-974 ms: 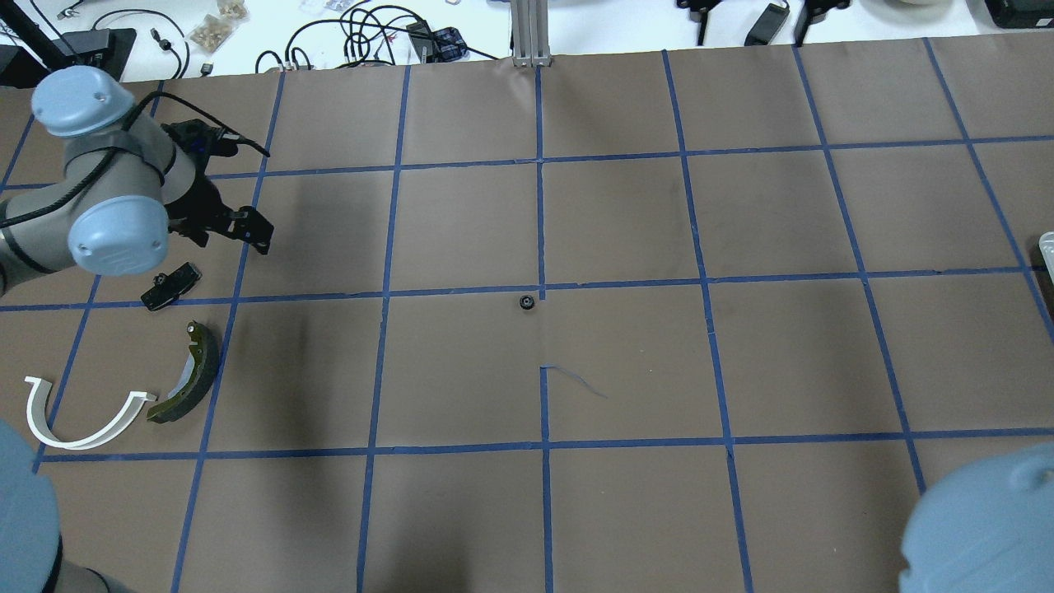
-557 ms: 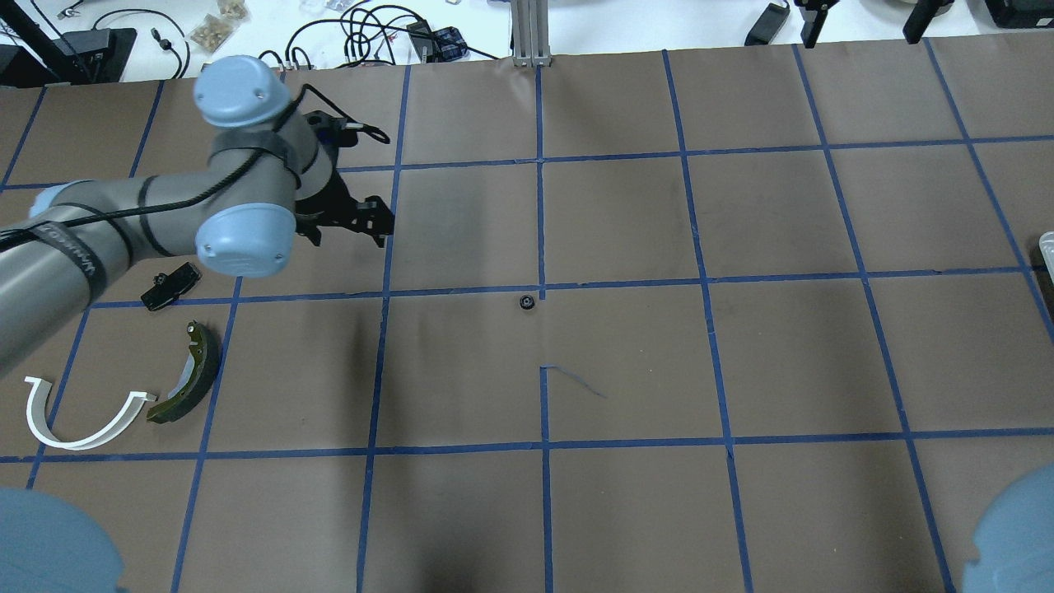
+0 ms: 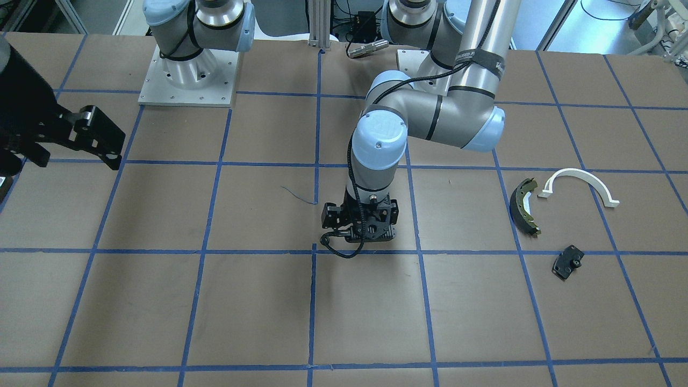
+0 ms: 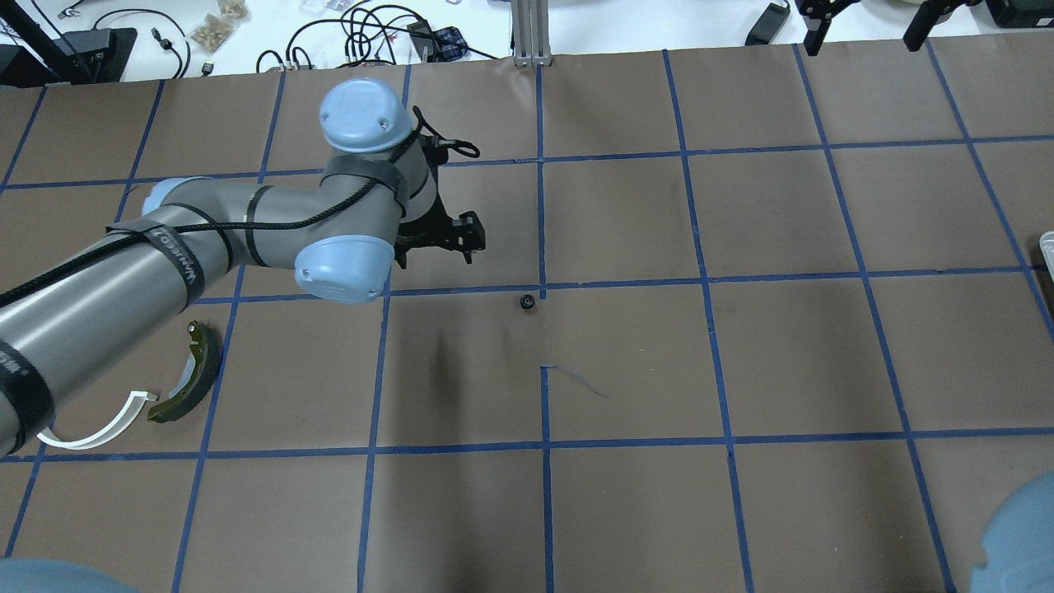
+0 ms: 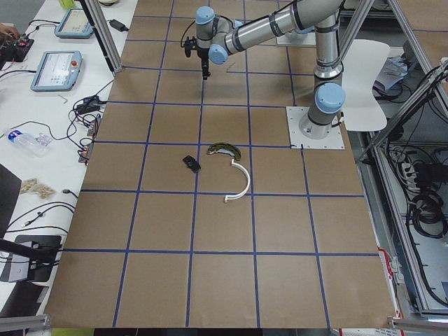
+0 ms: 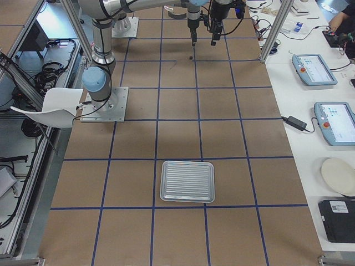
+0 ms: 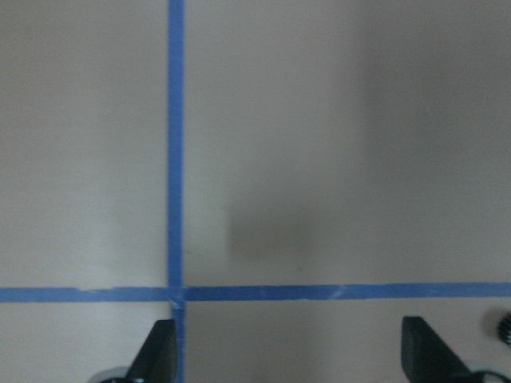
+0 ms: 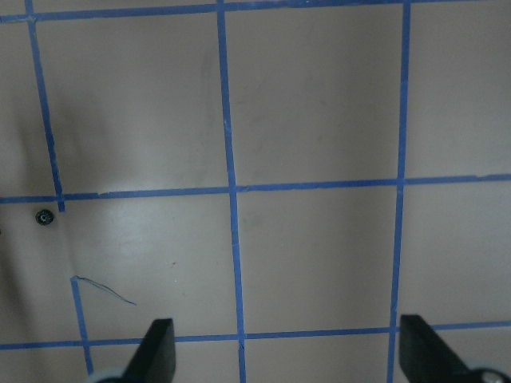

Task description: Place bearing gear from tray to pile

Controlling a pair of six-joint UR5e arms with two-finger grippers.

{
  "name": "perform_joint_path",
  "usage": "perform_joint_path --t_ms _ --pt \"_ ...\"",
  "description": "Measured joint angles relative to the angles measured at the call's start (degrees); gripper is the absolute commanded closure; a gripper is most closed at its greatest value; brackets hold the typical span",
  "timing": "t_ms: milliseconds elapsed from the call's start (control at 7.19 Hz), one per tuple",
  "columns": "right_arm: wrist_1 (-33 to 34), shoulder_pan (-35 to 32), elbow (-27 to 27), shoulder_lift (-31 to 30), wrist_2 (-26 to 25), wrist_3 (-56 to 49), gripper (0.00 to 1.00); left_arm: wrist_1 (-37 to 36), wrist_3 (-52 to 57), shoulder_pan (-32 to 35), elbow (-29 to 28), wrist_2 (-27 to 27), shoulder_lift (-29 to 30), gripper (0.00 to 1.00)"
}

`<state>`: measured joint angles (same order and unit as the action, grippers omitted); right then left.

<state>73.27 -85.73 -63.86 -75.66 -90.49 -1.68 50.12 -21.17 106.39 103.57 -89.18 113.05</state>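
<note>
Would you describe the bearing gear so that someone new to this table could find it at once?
On the brown paper table, find the blue tape crossing near its middle, close to the left gripper. The bearing gear lies alone beside that crossing. It is tiny, round and black, unlike the larger brake shoe and white arch grouped at the table's left end.

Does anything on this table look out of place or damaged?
The gear lies alone in the middle of the table, neither in the tray nor with the pile. Near it, a thin strip of blue tape has peeled loose and curls sideways.
</note>
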Motion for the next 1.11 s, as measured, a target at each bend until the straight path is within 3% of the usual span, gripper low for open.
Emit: perform_joint_path --t_ms 139,278,557,835,1113 --pt "3.7 -1.4 -4.9 -2.1 -0.3 1.8 0.00 -2.2 -2.0 1.4 -0.1 -0.1 1.8 0.06" --pt "10.8 -2.1 -10.7 -4.2 -0.5 2.7 0.00 -3.4 -3.3 2.3 -0.4 -0.2 3.2 0.16" --pt "23.7 -2.6 -21.1 -8.0 -0.4 3.5 0.00 -3.9 -4.7 3.6 -1.2 -0.3 5.4 0.25" --pt "27.3 -2.9 -24.2 -9.5 0.0 5.8 0.00 -4.3 -6.1 4.5 -2.2 -0.2 7.1 0.29" --pt "27.2 -3.7 -22.0 -8.6 0.1 11.4 0.00 -4.3 -6.3 5.0 -3.3 -0.2 8.5 0.57"
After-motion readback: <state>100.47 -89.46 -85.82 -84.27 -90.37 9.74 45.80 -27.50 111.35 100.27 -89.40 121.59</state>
